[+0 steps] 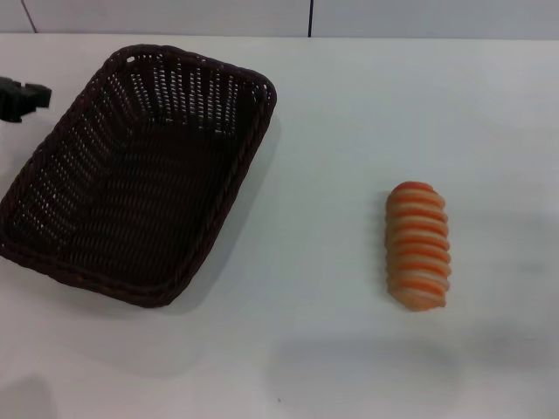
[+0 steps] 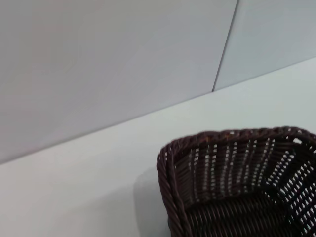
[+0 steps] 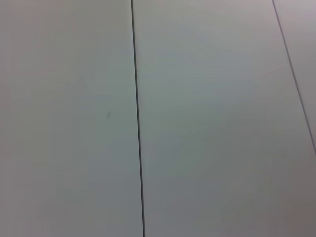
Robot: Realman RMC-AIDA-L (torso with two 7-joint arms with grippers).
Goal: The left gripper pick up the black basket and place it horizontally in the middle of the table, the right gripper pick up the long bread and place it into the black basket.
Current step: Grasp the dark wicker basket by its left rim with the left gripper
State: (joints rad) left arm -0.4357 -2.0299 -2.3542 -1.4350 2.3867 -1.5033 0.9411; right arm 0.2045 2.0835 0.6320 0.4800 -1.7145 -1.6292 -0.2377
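Observation:
The black basket (image 1: 131, 175) lies empty on the left half of the white table (image 1: 349, 113), set at a slant with its long side running from far right to near left. Its corner and rim also show in the left wrist view (image 2: 232, 182). The left gripper (image 1: 22, 98) shows as a black claw at the left edge of the head view, just left of the basket's far left rim and apart from it. The long bread (image 1: 418, 246), striped orange and cream, lies on the table at the right, lengthwise away from me. The right gripper is out of view.
A pale panelled wall (image 1: 262, 16) with dark seams runs behind the table's far edge. The right wrist view shows only wall panels (image 3: 207, 123) with thin dark seams.

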